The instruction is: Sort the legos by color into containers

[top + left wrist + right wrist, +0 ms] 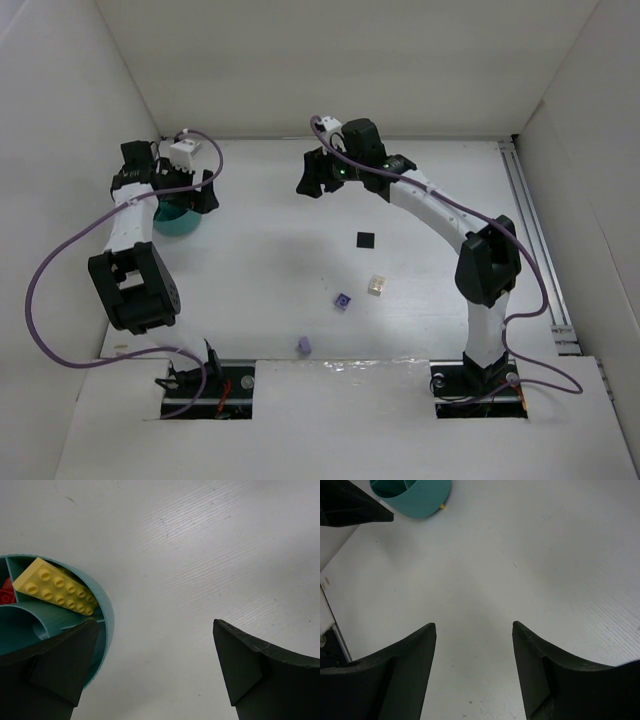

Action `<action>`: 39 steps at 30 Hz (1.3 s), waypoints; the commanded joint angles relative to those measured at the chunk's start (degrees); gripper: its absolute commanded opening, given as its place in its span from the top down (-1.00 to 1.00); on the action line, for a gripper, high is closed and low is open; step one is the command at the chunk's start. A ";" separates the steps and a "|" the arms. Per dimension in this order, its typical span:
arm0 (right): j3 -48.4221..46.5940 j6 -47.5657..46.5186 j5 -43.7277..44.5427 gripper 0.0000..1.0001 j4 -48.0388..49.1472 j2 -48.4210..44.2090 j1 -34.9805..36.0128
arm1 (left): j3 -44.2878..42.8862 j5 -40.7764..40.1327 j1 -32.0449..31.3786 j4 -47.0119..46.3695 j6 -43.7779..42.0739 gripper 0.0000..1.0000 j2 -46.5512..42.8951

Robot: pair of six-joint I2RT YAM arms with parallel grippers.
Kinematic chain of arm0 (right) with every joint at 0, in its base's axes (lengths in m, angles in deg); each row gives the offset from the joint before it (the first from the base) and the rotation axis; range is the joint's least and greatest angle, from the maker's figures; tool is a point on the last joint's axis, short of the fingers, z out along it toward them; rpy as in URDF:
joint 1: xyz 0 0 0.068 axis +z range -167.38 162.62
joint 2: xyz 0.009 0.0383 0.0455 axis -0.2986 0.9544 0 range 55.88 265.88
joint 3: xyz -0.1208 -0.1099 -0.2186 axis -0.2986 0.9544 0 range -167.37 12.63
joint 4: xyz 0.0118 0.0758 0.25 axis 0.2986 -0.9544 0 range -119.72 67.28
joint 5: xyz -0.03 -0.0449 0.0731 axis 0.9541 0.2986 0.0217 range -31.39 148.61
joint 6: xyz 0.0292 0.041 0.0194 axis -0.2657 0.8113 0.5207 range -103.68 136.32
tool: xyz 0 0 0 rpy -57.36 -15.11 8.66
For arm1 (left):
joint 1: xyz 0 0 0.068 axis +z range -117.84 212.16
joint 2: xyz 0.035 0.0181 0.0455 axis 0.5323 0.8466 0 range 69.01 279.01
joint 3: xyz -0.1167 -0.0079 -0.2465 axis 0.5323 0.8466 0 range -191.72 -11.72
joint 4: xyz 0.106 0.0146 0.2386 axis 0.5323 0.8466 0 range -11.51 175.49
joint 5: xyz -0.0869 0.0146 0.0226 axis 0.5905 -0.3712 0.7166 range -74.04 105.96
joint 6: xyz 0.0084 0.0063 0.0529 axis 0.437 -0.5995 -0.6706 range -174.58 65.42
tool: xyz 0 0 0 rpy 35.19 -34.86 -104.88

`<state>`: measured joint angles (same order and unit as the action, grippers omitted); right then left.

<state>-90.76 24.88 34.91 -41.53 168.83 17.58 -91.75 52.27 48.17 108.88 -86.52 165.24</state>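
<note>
The teal bowl stands at the far left, partly under my left arm. Through the left wrist camera its rim shows at the left, with a yellow plate in one compartment and a red piece in another. My left gripper hangs open over bare table just right of the bowl. The right gripper is open and empty at the far middle. On the table lie a flat black square, a cream brick and two lilac bricks.
White walls close in the table on the left, back and right. A rail runs along the right side. In the right wrist view the bowl sits far ahead, with a tiny yellow bit beside it.
</note>
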 commanded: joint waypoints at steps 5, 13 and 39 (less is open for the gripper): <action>0.91 -1.26 0.23 -0.33 2.28 -2.99 0.02 | -3.91 5.26 -0.62 2.48 -0.93 -1.00 -7.09; 12.24 -8.63 0.24 -0.20 -5.86 -9.75 -5.95 | -2.15 -7.13 -16.43 8.36 -4.79 -1.00 -14.39; 36.25 -46.11 1.90 -0.04 -20.58 -30.06 8.18 | 15.68 -7.74 -13.11 -5.16 21.83 -1.00 -32.47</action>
<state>-52.29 -27.54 35.98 -66.56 137.86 21.56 -79.25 46.85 33.59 107.53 -68.88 141.06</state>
